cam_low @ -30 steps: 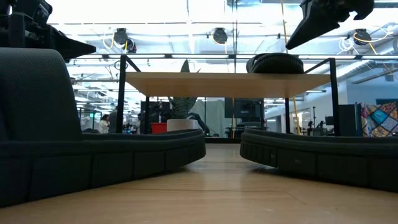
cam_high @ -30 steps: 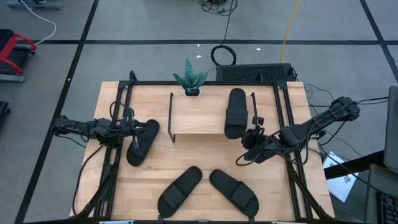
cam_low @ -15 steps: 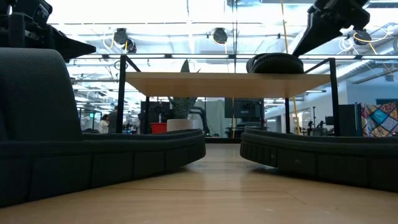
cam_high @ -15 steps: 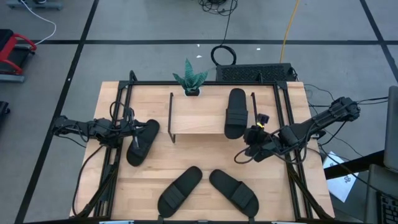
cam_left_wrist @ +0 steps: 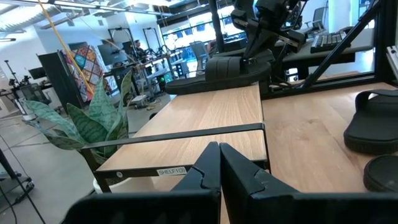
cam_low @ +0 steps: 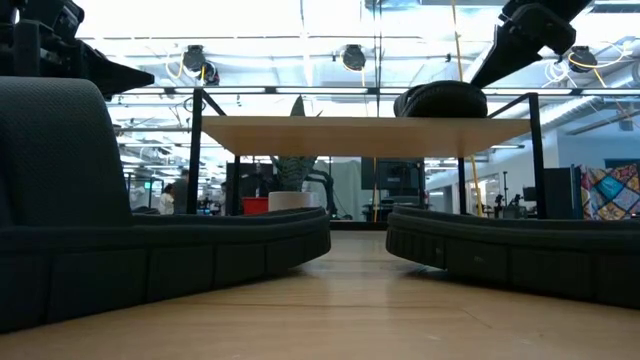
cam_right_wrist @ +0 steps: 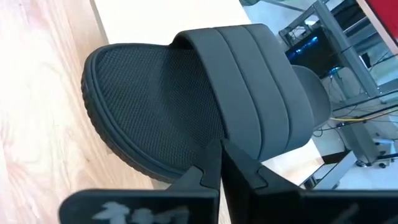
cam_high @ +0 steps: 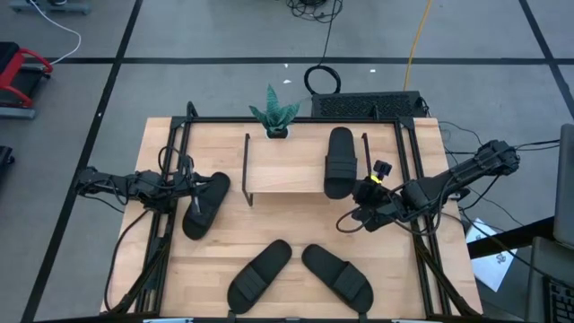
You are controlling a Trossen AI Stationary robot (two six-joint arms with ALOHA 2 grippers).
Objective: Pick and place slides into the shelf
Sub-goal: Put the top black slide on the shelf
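The shelf [cam_high: 287, 166] stands at the table's far middle, and one black slide [cam_high: 339, 161] lies on its top board, heel end over the near edge. My right gripper [cam_high: 360, 195] is shut at that slide's near right side. A second slide [cam_high: 204, 205] lies at the table's left, just near of my shut left gripper [cam_high: 191, 186], which touches nothing. Two more slides [cam_high: 260, 274] [cam_high: 336, 276] rest on their soles at the near middle. In the low view they fill the foreground before the shelf [cam_low: 365, 135]. My right gripper's shut fingertips [cam_right_wrist: 219, 163] seem to press against the sole's side rim [cam_right_wrist: 208, 142] beside the strap, slanting down from the table's near right. The slide lies flat on the shelf top, its heel end overhanging. Whether the tips truly touch the rim, I cannot tell.
A small potted plant [cam_high: 274, 115] stands at the far edge behind the shelf. Black frame rails [cam_high: 170, 224] run along the table's left and right sides. Bare wood shows between the shelf and the two near slides.
My right gripper has moved toward the far edge and a little to the right, closing on the near end of the slide on the shelf. That slide has shifted slightly on the top board. The left arm has kept still.
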